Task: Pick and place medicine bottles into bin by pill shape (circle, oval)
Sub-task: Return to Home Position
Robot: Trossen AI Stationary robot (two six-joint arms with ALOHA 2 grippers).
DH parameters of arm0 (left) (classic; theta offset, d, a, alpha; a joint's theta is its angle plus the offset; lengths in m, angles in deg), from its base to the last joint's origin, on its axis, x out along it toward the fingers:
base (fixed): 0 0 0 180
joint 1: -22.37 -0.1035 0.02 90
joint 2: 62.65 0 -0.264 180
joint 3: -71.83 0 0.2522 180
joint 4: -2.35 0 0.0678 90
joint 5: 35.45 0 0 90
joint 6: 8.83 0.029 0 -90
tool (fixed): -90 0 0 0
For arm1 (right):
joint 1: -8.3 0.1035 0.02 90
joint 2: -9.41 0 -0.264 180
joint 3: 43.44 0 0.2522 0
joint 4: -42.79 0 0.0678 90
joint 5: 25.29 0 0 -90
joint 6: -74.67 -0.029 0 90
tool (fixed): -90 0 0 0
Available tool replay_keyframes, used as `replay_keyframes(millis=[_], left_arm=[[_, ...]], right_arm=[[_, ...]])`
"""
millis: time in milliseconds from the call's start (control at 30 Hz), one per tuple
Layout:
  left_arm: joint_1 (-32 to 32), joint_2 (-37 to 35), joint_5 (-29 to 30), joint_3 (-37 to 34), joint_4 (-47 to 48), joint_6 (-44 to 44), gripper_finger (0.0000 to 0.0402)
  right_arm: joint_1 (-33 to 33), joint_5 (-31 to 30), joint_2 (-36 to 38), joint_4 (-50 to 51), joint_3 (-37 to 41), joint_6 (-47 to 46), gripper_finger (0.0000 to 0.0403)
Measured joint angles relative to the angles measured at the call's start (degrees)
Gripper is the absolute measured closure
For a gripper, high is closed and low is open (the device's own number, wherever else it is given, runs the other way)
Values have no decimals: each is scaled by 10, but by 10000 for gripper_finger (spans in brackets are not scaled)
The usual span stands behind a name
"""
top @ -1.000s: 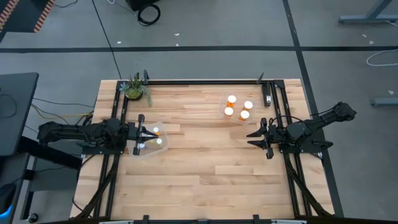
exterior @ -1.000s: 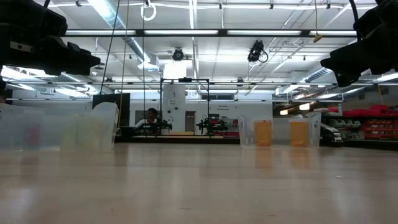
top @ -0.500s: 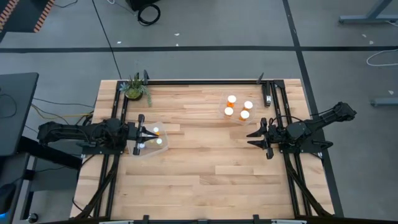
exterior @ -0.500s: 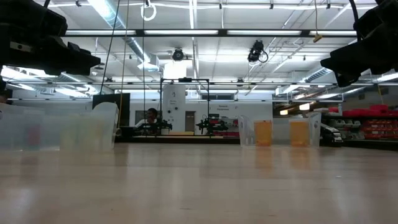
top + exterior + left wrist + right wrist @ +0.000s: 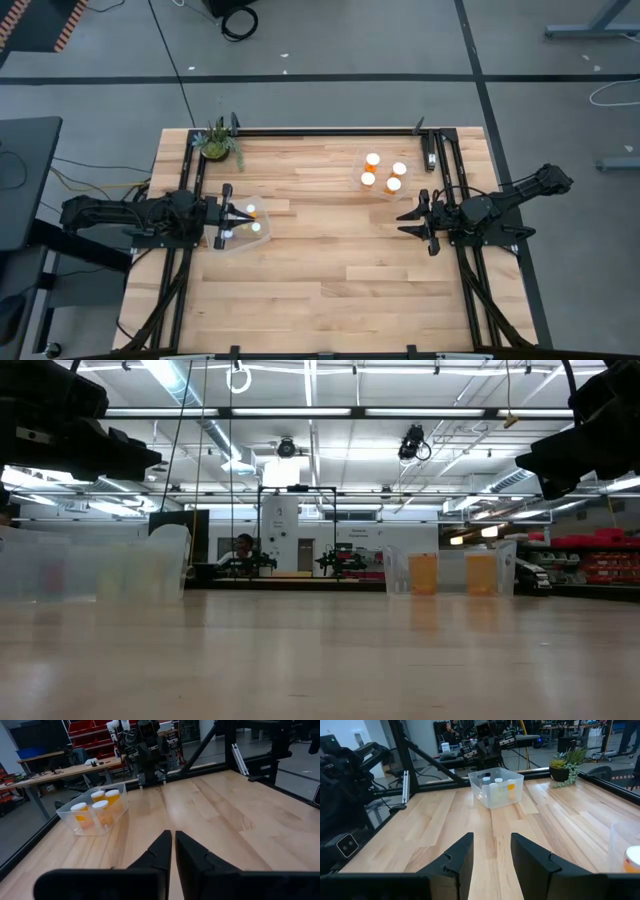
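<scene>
**Sorting table (image 5: 330, 280) with every visible medicine bottle (image 5: 373, 159) inside a bin.**

The wooden table carries two clear bins. The right bin (image 5: 408, 193) holds four orange bottles (image 5: 393, 184) with white caps, upright and close together, and the left bin (image 5: 492, 802) holds smaller pale bottles (image 5: 498, 782). The left gripper (image 5: 173, 834), its fingers pressed almost together on nothing, hovers above the left bin. The right gripper (image 5: 492, 837), fingers apart and empty, hovers near the right bin. The bottles likely handle as light, rigid plastic with smooth, rather slippery round walls. A hold from above, across the body just below the cap, seems safest, since a narrow bottle may tip when nudged.
</scene>
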Motion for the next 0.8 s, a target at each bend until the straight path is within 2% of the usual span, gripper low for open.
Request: replay_keyframes(millis=[467, 800], left_arm=[[0, 0, 0, 0, 0, 0, 378], [0, 0, 0, 0, 0, 0, 366]], right_arm=[[0, 0, 0, 0, 0, 0, 265], [0, 0, 0, 0, 0, 0, 265]])
